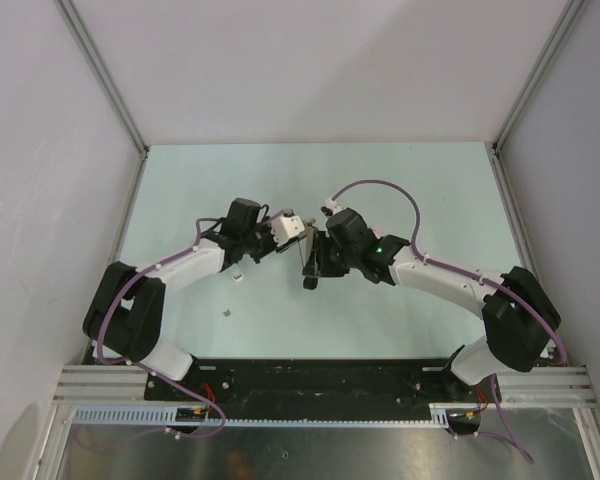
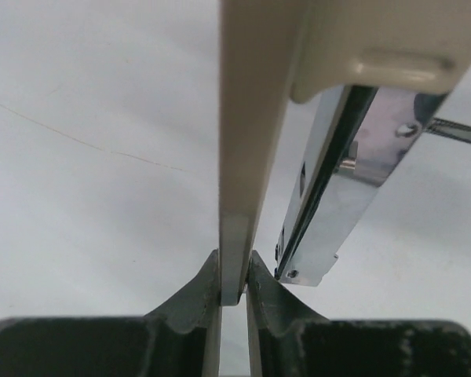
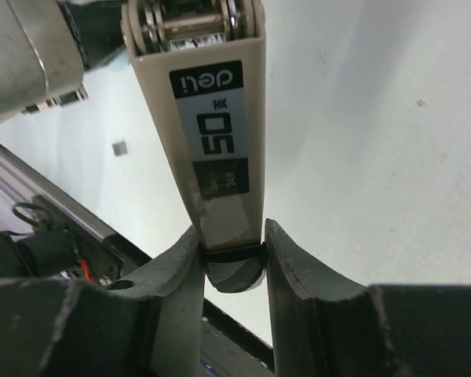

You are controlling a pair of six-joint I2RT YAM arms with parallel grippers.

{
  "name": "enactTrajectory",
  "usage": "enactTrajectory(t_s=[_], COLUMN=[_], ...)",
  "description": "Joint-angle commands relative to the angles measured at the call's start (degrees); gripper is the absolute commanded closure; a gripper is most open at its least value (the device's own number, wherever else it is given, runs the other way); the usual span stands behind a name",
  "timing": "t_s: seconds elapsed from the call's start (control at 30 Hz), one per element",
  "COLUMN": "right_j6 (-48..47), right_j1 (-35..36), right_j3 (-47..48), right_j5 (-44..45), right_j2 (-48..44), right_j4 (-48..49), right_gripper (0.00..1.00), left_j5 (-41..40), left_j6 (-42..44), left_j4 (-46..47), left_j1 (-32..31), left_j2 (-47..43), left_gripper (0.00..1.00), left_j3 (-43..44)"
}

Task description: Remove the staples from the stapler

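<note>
The stapler (image 2: 255, 118) has a smooth, matt beige plastic top and a mirror-bright metal channel (image 2: 341, 184). The dark jaws look matt and slightly grainy. The pale surface (image 2: 86, 196) is smooth.

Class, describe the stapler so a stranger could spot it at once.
Find the middle of the pale green table. There the left gripper pinches the beige base of the stapler, which is swung open, while the right gripper clamps its labelled top. Unlike the small white bit lying on the table nearby, it is long and held.
</note>
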Motion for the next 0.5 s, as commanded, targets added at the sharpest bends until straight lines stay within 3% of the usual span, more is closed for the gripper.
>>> enactTrajectory(t_s=[0.0, 0.47], right_j6=[-4.6, -7.5], right_j1=[-1.0, -1.1], right_j3=[-2.5, -8.1], right_j5=[0.1, -0.6], right_j2=[-3.9, -7.1], right_j4=[-3.5, -2.8], right_gripper=[1.0, 1.0], left_j5=[-8.8, -20.1], left_j6=[4.8, 21.6], left_j4=[12.4, 35.9], left_j1=[-0.2, -5.1], left_j2=[-3.0, -2.7], left_gripper=[0.94, 0.94], left_j3=[-2.4, -15.8])
